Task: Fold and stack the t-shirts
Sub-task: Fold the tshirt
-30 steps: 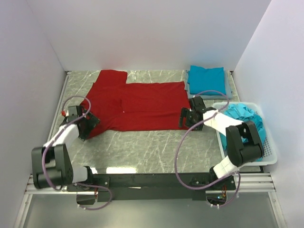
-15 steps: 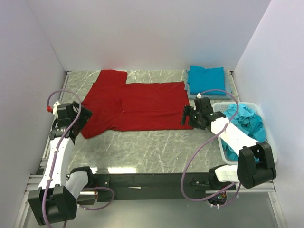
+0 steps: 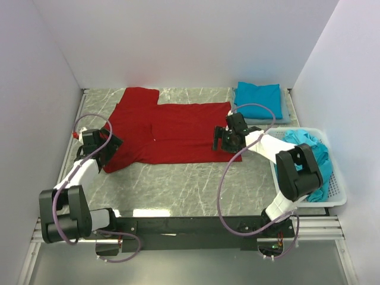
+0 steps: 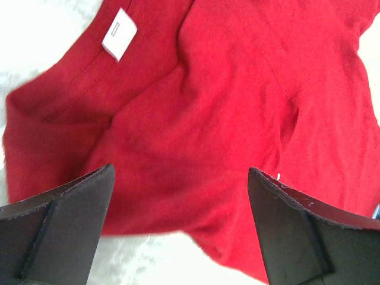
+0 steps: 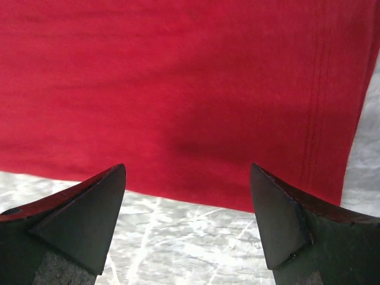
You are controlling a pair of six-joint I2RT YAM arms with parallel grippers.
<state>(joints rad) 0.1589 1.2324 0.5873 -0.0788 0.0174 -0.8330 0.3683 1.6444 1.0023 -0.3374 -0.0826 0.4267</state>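
Observation:
A deep red t-shirt (image 3: 169,130) lies spread flat on the marble table, neck to the left. Its white neck label (image 4: 119,34) shows in the left wrist view. My left gripper (image 3: 108,151) is open, low over the shirt's left near corner (image 4: 196,119), with the fingers (image 4: 59,231) astride the cloth edge. My right gripper (image 3: 219,141) is open over the shirt's right near hem (image 5: 190,89), holding nothing. A folded teal-blue t-shirt (image 3: 258,100) lies at the back right. More teal-blue t-shirts (image 3: 309,148) are crumpled in the basket.
A white mesh basket (image 3: 335,196) stands at the right table edge beside the right arm. White walls close in the back and both sides. Bare marble (image 3: 178,184) lies between the shirt and the arm bases.
My right gripper has moved left from beside the basket onto the shirt's right hem. My left arm rose a little at the shirt's left corner.

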